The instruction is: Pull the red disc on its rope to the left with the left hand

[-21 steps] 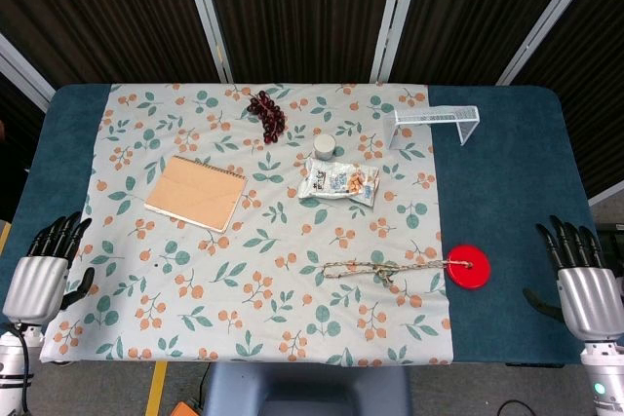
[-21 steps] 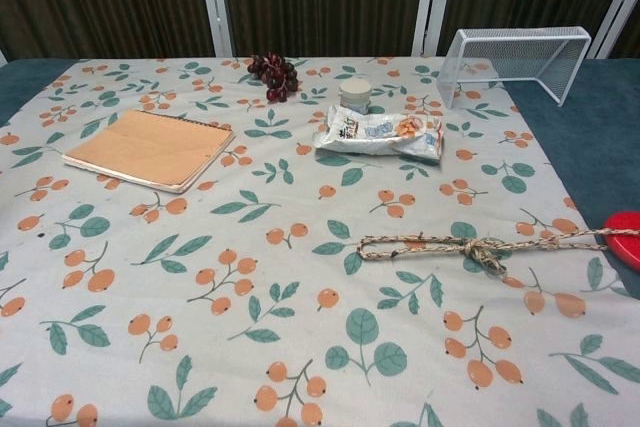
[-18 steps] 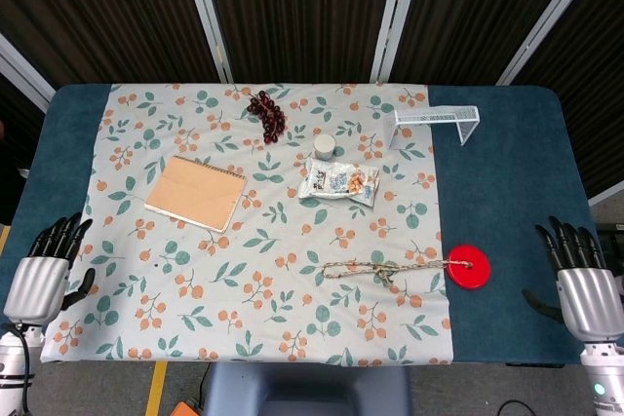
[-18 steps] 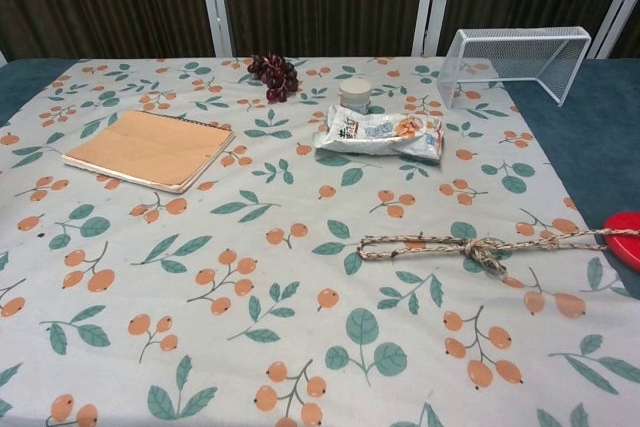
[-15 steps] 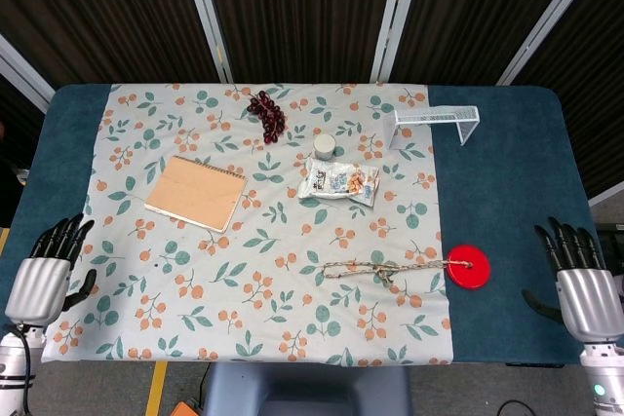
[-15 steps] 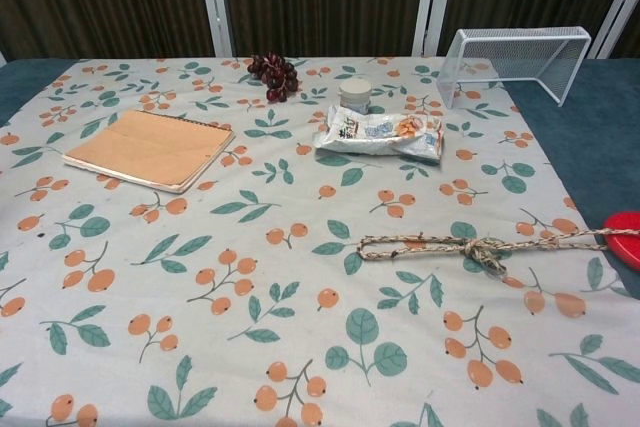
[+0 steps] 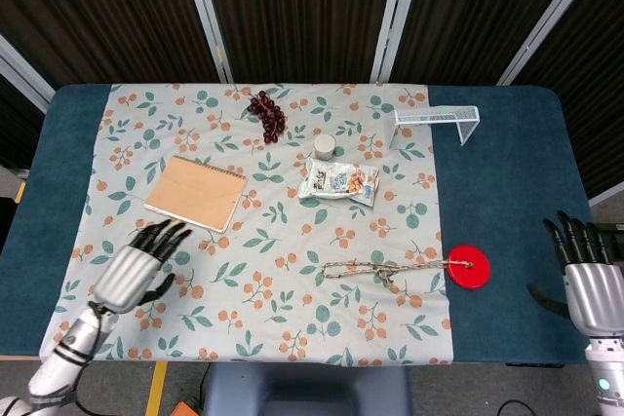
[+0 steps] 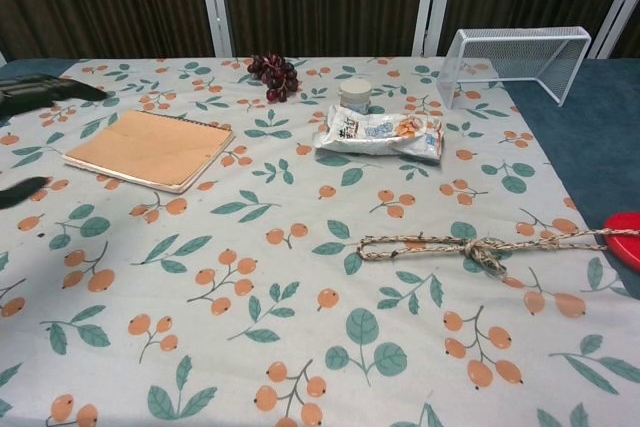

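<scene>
Left hand [image 7: 136, 268] hovers over tablecloth [image 7: 195, 319] near notebook [image 7: 196, 192], fingers spread, holding nothing, well apart from rope [image 7: 390, 268] w/ red disc [image 7: 468, 266] at cloth's right edge; right hand [image 7: 589, 278] also empty, fingers apart.

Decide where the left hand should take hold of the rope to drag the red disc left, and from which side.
Grip the rope at its free looped end, left of the knot, coming from the left with the left hand. That end lies farthest from the red disc.
</scene>
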Controlling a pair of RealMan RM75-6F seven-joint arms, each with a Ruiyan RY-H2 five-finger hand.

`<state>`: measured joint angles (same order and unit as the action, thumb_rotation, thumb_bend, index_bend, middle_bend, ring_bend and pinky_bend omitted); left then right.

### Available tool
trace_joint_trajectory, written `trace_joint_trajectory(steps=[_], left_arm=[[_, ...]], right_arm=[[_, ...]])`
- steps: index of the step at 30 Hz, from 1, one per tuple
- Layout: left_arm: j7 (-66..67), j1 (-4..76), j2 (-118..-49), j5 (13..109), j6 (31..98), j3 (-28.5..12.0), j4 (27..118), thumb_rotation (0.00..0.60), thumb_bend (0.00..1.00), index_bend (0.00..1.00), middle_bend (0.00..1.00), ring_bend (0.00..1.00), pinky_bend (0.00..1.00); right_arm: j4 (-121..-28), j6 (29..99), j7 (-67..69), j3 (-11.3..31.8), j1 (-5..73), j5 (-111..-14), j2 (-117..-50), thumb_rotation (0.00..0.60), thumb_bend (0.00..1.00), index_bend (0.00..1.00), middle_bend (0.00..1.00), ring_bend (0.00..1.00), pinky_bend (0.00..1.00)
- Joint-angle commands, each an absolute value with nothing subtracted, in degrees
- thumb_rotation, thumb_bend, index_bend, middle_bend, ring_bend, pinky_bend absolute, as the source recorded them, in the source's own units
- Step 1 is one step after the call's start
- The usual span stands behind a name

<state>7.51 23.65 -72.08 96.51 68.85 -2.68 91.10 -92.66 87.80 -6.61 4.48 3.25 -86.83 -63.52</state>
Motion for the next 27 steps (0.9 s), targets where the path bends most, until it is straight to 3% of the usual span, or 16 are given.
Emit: trace_joint_trajectory(steps=[1,11,27], left_arm=[[8.71,31.84,-76.52,96.36,59.25,-4.69,93.74,0.6,0.47,0.01,0.07,0.0,0.14],[8.72,41.02,-85.91,93.43,48.31,-5.35,88.64,0.6,0.48,0.01,0.09,0.0,0.14],[1.49,49.82,-95.44,89.34,41.35,-6.35,79.8,0.6,0.48,0.02,0.1,0.0,0.14]], right_arm=[[-92.55,87.72,-6.36,4.42,3.24,-86.82,-63.53,0.6,0.29,0.0,0.0,0.0,0.0],[-91.28,88.31,-4.24,4.45,2.71,-86.56,-63.12,0.6,0.29,0.0,0.0,0.0,0.0],[-89.43,89.62,-1.05,4.5,0.89,-85.1,-62.67,0.6,0.29,0.0,0.0,0.0,0.0]])
